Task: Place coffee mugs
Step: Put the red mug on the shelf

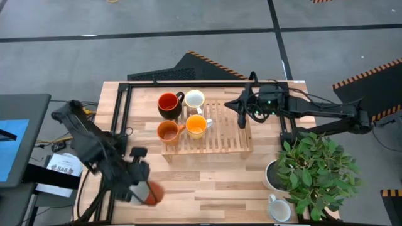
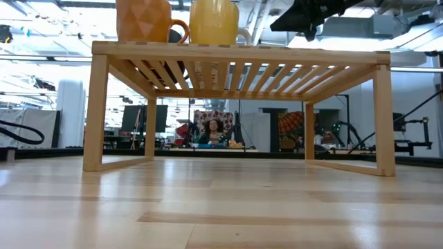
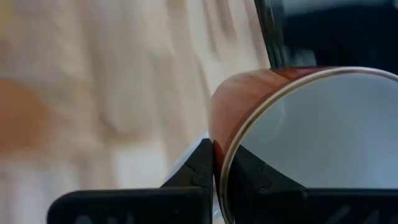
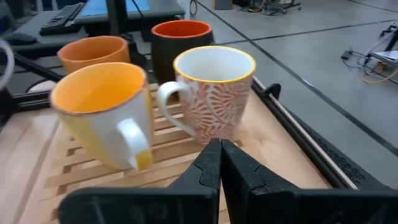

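Mugs are what this turns on: 4 of them already stand on the wooden rack [image 1: 229, 141], bunched at its left end — the dark mug [image 1: 168, 103] with red inside, a patterned white mug [image 1: 195, 100], an orange mug [image 1: 168, 131] and a yellow-orange mug [image 1: 196, 125]. From where I stand, the left gripper [image 1: 143, 188] sits near the table's front-left corner, well apart from the rack, its jaws pinching the rim of a rust-coloured mug [image 1: 151, 194] with a pale inside. The wrist view shows 1 finger outside the wall and 1 inside, the mug tipped so its mouth faces the camera. That mug lies diagonally front-left of the rack, so the left arm is clearly the nearer carrier; I judge it must travel back and right and set the mug upright. The right gripper [image 1: 242, 117] hovers over the rack's bare right half, jaws pressed together on nothing. A white mug [image 1: 278, 209] waits by the plant pot [image 1: 271, 176].
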